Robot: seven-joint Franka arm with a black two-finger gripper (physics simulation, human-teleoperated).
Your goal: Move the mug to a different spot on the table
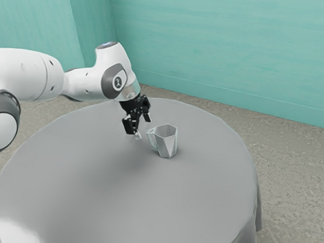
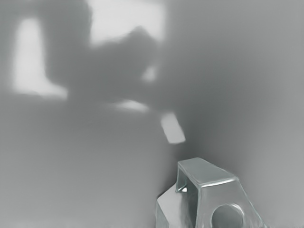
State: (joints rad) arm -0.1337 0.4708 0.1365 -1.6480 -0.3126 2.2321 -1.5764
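- Progress: I judge the task barely begun. The mug stands upright on the table, ungripped, so the grasp, the lift, the carry and the set-down are all left.
- Mug's place: it sits just beside the jaws, on their far side from the arm's base and slightly lower than them. It is outside the gap, not between the jaws. I cannot tell whether the nearer fingertip touches its rim.
- Jaws: the gripper stands open and holds nothing. Its two black fingers are clearly apart, one lower and close to the cloth, the other higher and nearer the mug.
- Wrist view: the mug is out of view, and the blocky part with the round hole at the bottom edge is the gripper's own finger. Beyond it is bare table under the hand's shadow.
- Arm's pose: the arm reaches out low over the table, with the wrist bent down. The hand is tilted rather than plumb, and the jaws point down at the surface next to the mug.
- What the next move calls for, as I judge it: shifting the jaws sideways so that they straddle the mug's wall or handle before closing.
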